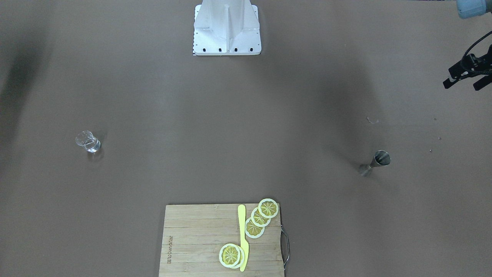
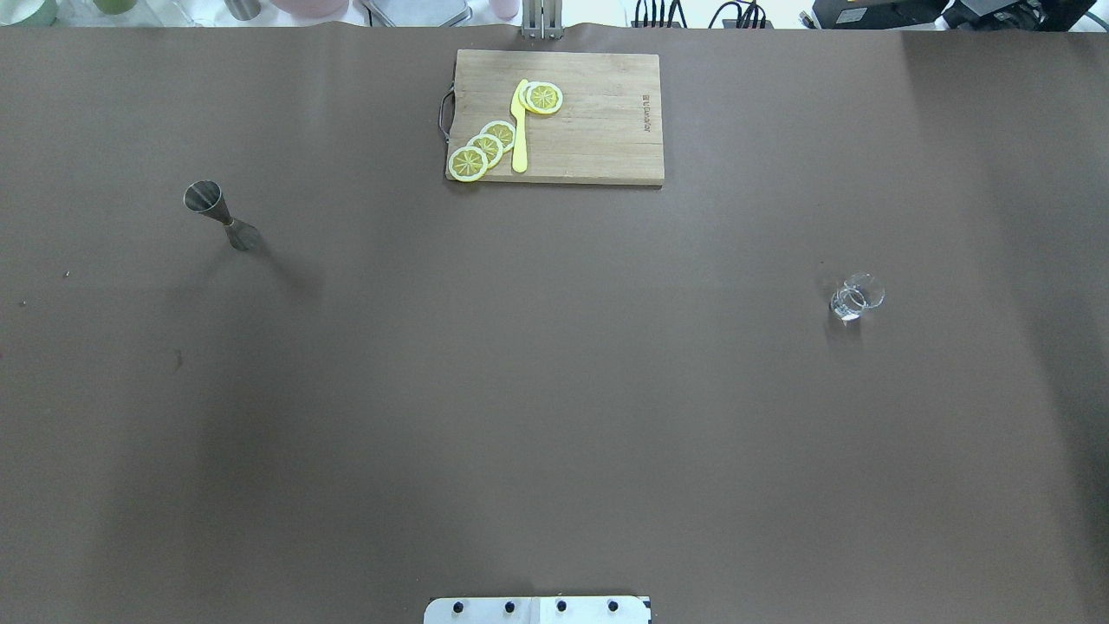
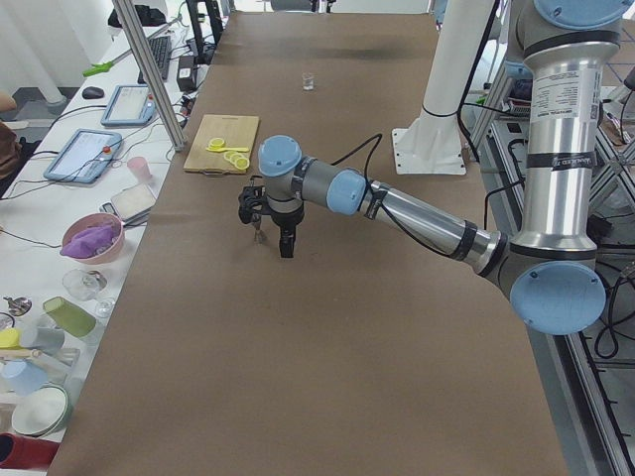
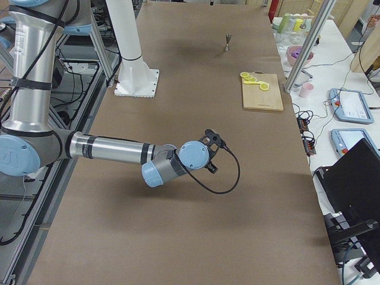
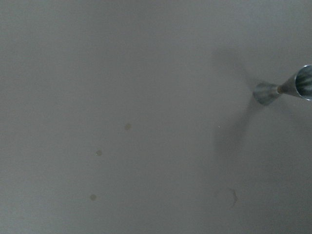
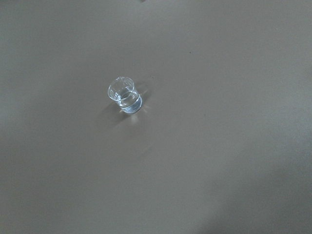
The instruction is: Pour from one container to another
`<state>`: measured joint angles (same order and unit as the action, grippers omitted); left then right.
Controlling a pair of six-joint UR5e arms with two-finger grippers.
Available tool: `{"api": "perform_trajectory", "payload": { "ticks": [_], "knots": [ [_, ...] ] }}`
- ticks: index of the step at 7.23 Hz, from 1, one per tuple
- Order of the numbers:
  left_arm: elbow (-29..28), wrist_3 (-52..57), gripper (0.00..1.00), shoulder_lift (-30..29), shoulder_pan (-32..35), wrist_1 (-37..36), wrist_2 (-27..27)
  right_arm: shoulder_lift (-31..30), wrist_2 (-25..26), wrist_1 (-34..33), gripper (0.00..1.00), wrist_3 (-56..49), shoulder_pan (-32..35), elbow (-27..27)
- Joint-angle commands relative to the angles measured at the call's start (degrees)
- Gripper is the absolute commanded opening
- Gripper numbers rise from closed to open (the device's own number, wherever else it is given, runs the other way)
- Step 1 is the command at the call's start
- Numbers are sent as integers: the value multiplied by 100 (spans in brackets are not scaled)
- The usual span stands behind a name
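Right claw (image 4: 212,142): hangs over the table (image 2: 554,390) toward its right end, nothing visibly in it. Only 1 side view catches it, but it is spread.

Its wrist camera looks down on the glass cup (image 6: 125,96), which sits up and left of that view's centre. So the cup lies below me and a little off my line. It stands upright on bare table in the right half, nearer the right edge than the middle, about midway between near and far edges. The lower part seems to hold a little clear liquid, though I am not certain. Lip direction is too small to read.

Left claw (image 1: 462,86): released, fingers apart, empty, off the table near the left edge.

The jigger (image 2: 221,217) stands upright, long axis vertical, wide mouth up, in the left half toward the far edge. It shows at the right border of the left wrist view, so it is beside that claw, not under it.

Judgement: the right arm is nearer the cup and the left arm nearer the jigger. The 2 vessels are well apart across the table's width. The cup needs gripping first, then carrying toward the jigger.

A cutting board (image 2: 598,130) with lemon slices (image 2: 485,147) and a yellow knife (image 2: 520,130) sits at the middle of the far edge.
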<state>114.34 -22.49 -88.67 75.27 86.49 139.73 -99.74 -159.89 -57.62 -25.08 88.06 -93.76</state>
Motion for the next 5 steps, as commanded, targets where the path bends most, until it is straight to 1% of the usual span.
{"api": "perform_trajectory", "payload": {
  "ticks": [1, 2, 3, 4, 5],
  "knots": [
    [-16, -1258, 98, 208, -624, 1430, 90, 278, 63, 40, 100, -23, 0, 408],
    [-182, -2111, 98, 610, -1176, 2859, -41, 358, 63, 214, 100, -50, 0, 559],
    [-340, -2815, 98, 657, -1634, 3822, -538, 585, 63, 477, 100, -50, 0, 891],
    [41, -3153, 98, 927, -2317, 3962, -1413, 849, 37, 810, 100, -111, 0, 1329],
    [210, -3513, 98, 1008, -3072, 4311, -2475, 956, 37, 874, 100, -129, 0, 1343]
  ]
}}
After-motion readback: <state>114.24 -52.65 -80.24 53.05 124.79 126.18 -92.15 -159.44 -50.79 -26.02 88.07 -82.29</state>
